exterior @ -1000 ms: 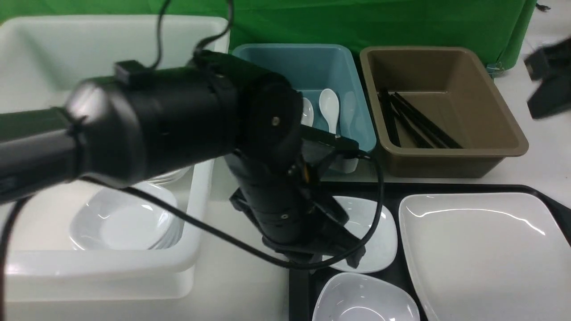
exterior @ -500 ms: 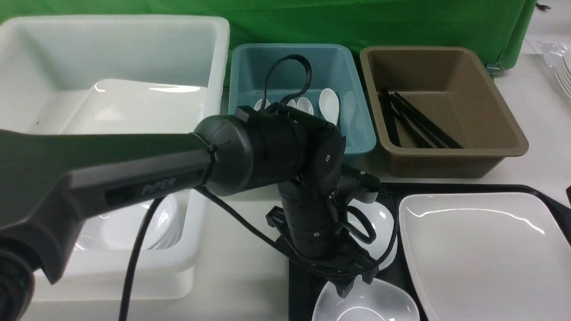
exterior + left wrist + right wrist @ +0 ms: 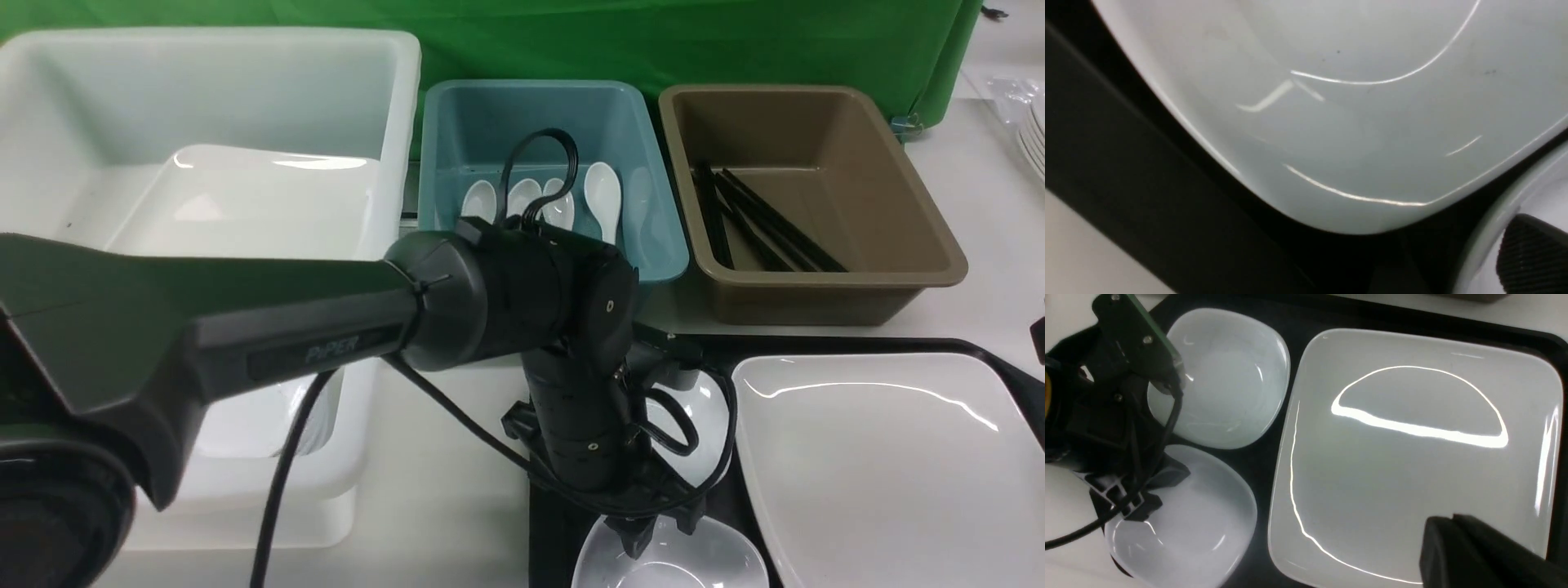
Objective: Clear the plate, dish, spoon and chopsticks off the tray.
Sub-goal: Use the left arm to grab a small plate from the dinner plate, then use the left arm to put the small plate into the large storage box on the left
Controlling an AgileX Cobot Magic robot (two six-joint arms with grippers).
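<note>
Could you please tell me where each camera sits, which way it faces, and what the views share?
Front view: between the arms, facing forward over the tray to the white bin, blue bin and brown bin; the left arm crosses it.
Left wrist view: on the left arm, close above a small dish; one fingertip shows.
Right wrist view: on the right arm, looking down on the plate; the right gripper shows.
Shared: front and right wrist views both show the left gripper at the nearer dish.
</note>
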